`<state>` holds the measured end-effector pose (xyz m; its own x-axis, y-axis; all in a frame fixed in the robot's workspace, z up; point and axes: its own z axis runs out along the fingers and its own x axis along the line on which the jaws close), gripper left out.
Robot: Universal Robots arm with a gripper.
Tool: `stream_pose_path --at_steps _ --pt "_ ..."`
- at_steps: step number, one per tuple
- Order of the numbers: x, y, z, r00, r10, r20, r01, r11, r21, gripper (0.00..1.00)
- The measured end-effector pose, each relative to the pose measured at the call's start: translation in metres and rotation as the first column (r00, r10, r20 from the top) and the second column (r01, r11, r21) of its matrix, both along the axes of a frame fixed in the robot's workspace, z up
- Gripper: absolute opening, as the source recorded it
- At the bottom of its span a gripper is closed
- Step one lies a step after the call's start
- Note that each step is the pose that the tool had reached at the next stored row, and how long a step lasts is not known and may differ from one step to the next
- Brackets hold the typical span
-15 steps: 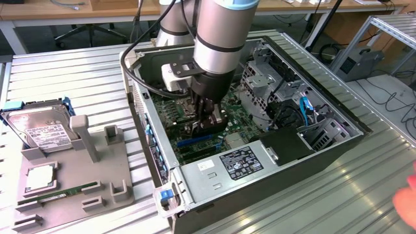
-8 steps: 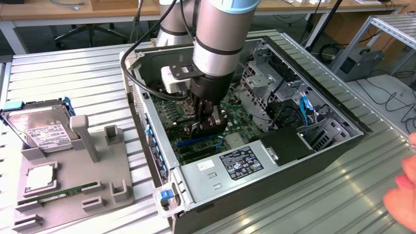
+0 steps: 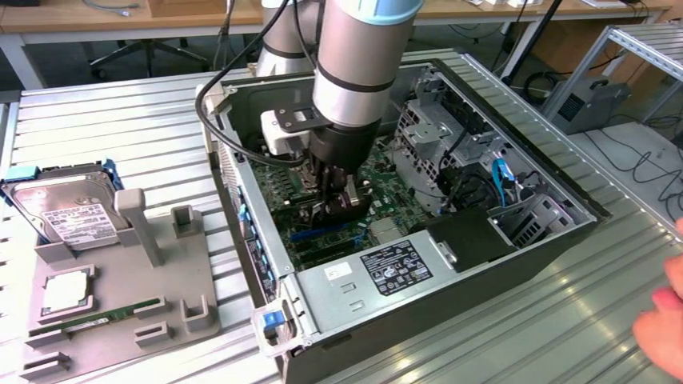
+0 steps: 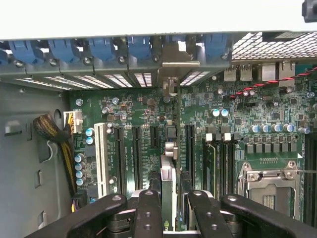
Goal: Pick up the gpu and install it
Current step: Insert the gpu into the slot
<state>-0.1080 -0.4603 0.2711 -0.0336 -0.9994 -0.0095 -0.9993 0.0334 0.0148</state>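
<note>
I've got the arm reaching down into the open PC case (image 3: 555,240), gripper (image 3: 333,210) low over the motherboard (image 3: 386,182) near its slots. In the wrist view the gripper (image 4: 171,208) sits with its fingers (image 4: 148,210) partway closed around the gpu (image 4: 169,171), held edge-on: a thin card standing upright between the pads, its silver bracket end (image 4: 171,64) up at the case's rear slot openings. The card runs along the line of a black slot (image 4: 189,148), between the other black slots and some way from the white slot (image 4: 101,158). Can't tell if its edge is seated in the slot or just above it

Blue latches (image 4: 99,48) line the rear bracket row. CPU socket (image 4: 270,181) and a yellow-black cable bundle (image 4: 62,131) sit on opposite sides of the board from the card

Outside the case, on the exterior view's left, a grey holder (image 3: 160,272) on the table (image 3: 117,128) carries the hard drive (image 3: 66,210) in a blue frame, a CPU (image 3: 66,292) and a green RAM stick (image 3: 101,318). A person's hand (image 3: 664,316) is at the exterior view's right edge, well apart from the case
</note>
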Motion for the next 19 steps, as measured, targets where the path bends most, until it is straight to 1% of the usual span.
stream_pose_path --at_steps 10,14,19 --pt "-0.0001 0.0000 -0.0030 1.0000 0.000 0.0000 0.000 1.0000 0.0000 0.26" --pt "0.0000 0.0002 -0.0032 0.9999 0.013 0.0002 -0.013 0.9999 0.0004 0.26" --pt "-0.0001 0.0039 -0.0035 0.9990 0.044 0.0000 -0.044 0.9990 0.0001 0.26"
